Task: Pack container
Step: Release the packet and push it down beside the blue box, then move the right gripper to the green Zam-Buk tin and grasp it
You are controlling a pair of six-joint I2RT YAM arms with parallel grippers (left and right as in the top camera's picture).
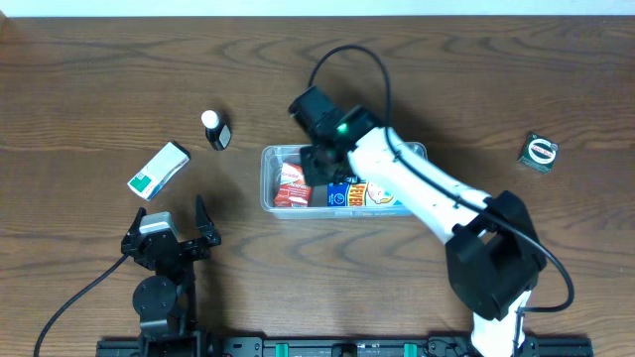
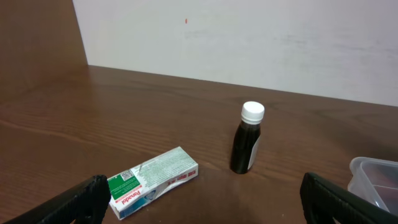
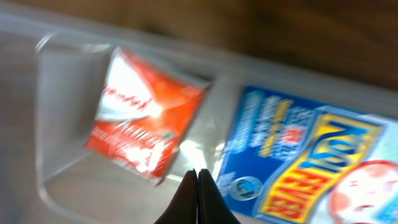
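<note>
The left tool point(image 1: 171, 236) hangs released by the desk's near edge, toward the left corner. The container point(image 1: 268, 178) sits mid-desk, holding a red packet point(image 1: 291, 184) and a blue packet point(image 1: 343, 194). The right tool point(image 3: 199, 186), clenched on nothing, hovers over them.

Soft, even light falls on the dark table point(image 1: 99, 59); shadows are short and faint. Left wrist view is sharp. Right wrist view is smeared with blur, with white glare on the container point(image 3: 53, 124).
</note>
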